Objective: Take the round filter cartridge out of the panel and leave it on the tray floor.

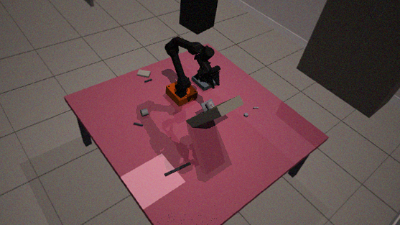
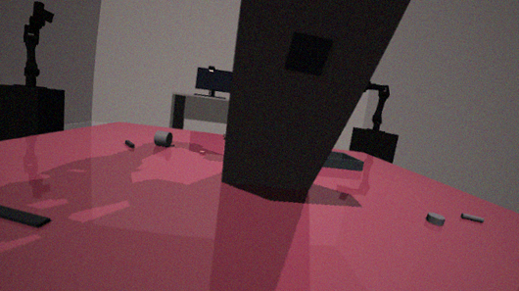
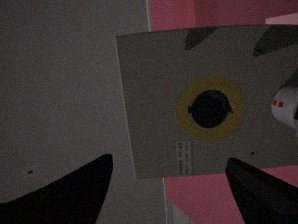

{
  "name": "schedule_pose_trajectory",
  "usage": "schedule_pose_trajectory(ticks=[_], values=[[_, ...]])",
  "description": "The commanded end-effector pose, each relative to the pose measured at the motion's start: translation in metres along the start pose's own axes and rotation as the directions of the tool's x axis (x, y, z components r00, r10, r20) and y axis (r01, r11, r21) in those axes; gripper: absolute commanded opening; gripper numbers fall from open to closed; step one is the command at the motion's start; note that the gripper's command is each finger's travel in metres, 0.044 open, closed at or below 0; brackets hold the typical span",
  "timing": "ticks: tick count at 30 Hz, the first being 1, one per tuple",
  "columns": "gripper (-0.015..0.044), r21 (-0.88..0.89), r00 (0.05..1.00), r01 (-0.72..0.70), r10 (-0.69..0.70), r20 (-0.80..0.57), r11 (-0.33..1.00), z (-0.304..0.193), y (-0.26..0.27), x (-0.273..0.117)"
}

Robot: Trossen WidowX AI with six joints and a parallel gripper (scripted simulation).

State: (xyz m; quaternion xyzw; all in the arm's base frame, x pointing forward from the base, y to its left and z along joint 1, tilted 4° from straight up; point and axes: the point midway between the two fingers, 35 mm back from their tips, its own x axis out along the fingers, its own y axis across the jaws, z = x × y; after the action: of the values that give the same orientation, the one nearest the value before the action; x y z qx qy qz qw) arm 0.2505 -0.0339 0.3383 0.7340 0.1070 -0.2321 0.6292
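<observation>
The tilted service panel has a yellow ring around an empty dark round opening. The cartridge, a pale cylinder with red marks, is out of that opening. It sits on the panel's face beside a pale bracket; the wrist view cuts it off at the right edge. My gripper is open and empty, away from the cartridge and above or near the blue-grey tray. The arm partly hides the tray; no cartridge shows in it.
A grey cylinder lies left of the arm's orange base. A long dark bar lies near the front. A small disc and a pin lie right of the panel. A pale block lies behind left.
</observation>
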Motion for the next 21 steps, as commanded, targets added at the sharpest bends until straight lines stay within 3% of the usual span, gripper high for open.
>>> schedule_pose_trajectory(ticks=[1,3,6,11,16,19,21], values=[[0.0348,-0.064,1.000,0.030,-0.030,0.007,0.998,0.000,0.001,-0.003],[0.0305,-0.245,0.997,0.078,-0.077,0.013,0.966,0.002,-0.011,0.003],[0.0305,-0.519,0.988,0.144,-0.155,0.023,0.842,0.005,-0.031,0.012],[0.0305,-0.863,0.959,0.174,-0.281,0.039,0.475,0.009,-0.066,0.023],[0.0305,-0.997,0.913,0.071,-0.404,0.054,0.028,0.014,-0.100,0.030],[0.0305,-0.994,0.898,0.012,-0.436,0.057,-0.105,0.015,-0.110,0.031],[0.0305,-0.992,0.897,0.003,-0.439,0.058,-0.124,0.016,-0.111,0.031]])
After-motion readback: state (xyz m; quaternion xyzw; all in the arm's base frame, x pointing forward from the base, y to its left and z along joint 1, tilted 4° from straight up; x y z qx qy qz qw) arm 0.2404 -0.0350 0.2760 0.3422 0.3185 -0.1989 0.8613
